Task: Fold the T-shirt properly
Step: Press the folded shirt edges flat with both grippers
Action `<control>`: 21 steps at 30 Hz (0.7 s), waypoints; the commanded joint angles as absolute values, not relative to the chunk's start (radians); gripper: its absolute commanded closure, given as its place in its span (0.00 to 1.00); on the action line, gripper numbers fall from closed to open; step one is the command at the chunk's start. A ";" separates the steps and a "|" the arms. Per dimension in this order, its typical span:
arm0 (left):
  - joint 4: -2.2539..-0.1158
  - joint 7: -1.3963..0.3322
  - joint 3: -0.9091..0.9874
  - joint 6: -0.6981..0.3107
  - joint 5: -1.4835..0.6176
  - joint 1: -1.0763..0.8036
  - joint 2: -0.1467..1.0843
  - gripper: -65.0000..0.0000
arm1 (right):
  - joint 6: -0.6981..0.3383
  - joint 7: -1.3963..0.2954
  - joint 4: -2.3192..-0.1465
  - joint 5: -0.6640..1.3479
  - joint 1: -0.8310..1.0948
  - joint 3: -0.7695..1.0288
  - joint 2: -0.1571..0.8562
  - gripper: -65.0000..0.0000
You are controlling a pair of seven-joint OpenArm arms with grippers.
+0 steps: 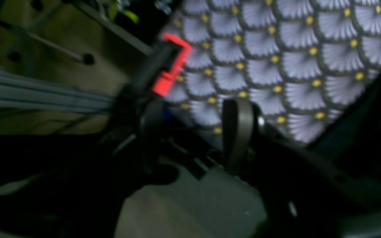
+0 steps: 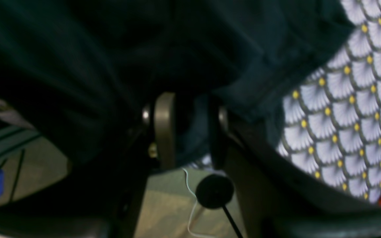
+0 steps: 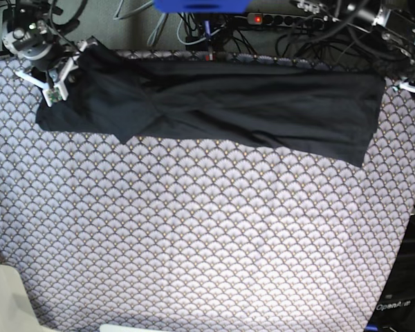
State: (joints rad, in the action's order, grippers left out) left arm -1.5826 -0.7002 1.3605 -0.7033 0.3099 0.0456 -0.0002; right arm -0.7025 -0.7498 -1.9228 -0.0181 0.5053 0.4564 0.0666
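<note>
The only readable writing is "OpenArm" on a dark box (image 3: 395,306) at the tablecloth's (image 3: 207,235) near corner. The T-shirt (image 3: 214,104) lies stretched along the far edge. The right gripper (image 2: 190,132) sits at one far corner, its fingers narrowly parted around cloth; the left gripper (image 1: 193,132) hovers at the other, fingers wide and empty.

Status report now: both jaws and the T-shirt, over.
Left gripper open, empty. Right gripper parted around T-shirt edge. Shirt a long band at tablecloth's far side.

Fan-patterned tablecloth (image 3: 207,235), perhaps cables (image 3: 290,28) behind.
</note>
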 commanded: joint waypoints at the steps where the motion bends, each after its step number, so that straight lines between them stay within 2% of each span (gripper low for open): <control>1: -1.586 -0.677 1.359 -0.698 0.298 0.062 0.016 0.56 | -0.698 -0.733 -1.939 -0.007 0.498 0.463 0.085 0.72; 7: -1.534 -0.680 1.262 -0.698 0.300 0.081 0.007 0.56 | -0.698 -0.734 -1.937 -0.007 0.493 0.460 0.091 0.72; 12: -1.535 -0.760 1.207 -0.698 0.298 0.085 -0.021 0.56 | -0.698 -0.733 -1.937 -0.007 0.493 0.456 0.088 0.72; 21: -1.566 -0.839 1.193 -0.698 0.291 0.105 -0.015 0.56 | -0.698 -0.730 -1.910 -0.007 0.473 0.453 0.088 0.72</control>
State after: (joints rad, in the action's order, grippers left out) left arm -1.5372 -0.8616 1.1950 -0.7021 0.3023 0.0921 -0.0334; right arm -0.7025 -0.7475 -1.8954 -0.0181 0.4793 0.4515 0.0799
